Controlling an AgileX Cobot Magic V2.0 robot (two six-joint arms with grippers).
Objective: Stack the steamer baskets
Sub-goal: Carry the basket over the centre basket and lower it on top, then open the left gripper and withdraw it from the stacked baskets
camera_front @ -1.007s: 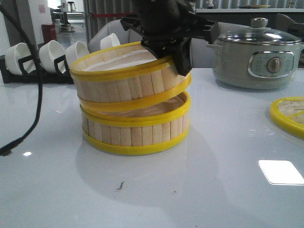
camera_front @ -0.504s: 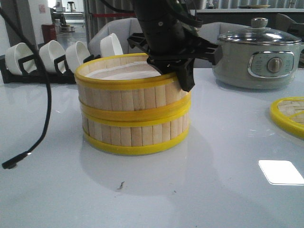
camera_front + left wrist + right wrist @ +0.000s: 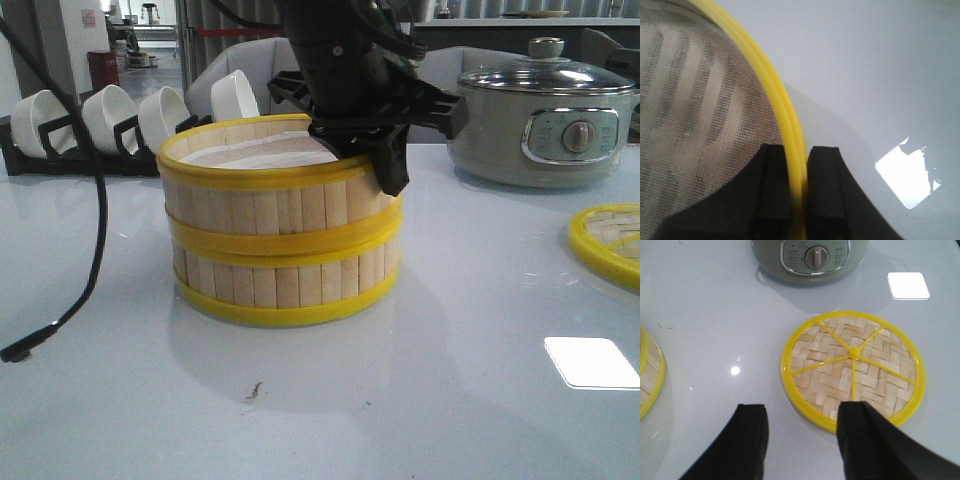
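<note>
Two steamer baskets stand stacked at mid-table. The upper basket (image 3: 270, 205) sits level on the lower basket (image 3: 280, 285), their yellow rims meeting. My left gripper (image 3: 385, 160) comes down over the stack's right side. In the left wrist view, the left gripper (image 3: 799, 150) is shut on the upper basket's yellow rim (image 3: 785, 110), with one finger inside over the white liner (image 3: 690, 100) and one outside. My right gripper (image 3: 802, 410) hangs open and empty over bare table, just beside the woven lid (image 3: 852, 370).
A grey electric pot (image 3: 545, 120) with a glass lid stands at the back right. The flat woven lid (image 3: 608, 240) lies at the right edge. White cups on a black rack (image 3: 100, 120) line the back left. A black cable (image 3: 60, 300) trails across the left side.
One second ago the upper basket was tilted, its right side raised. It has since come down level onto the lower basket. The left gripper still holds its rim.
</note>
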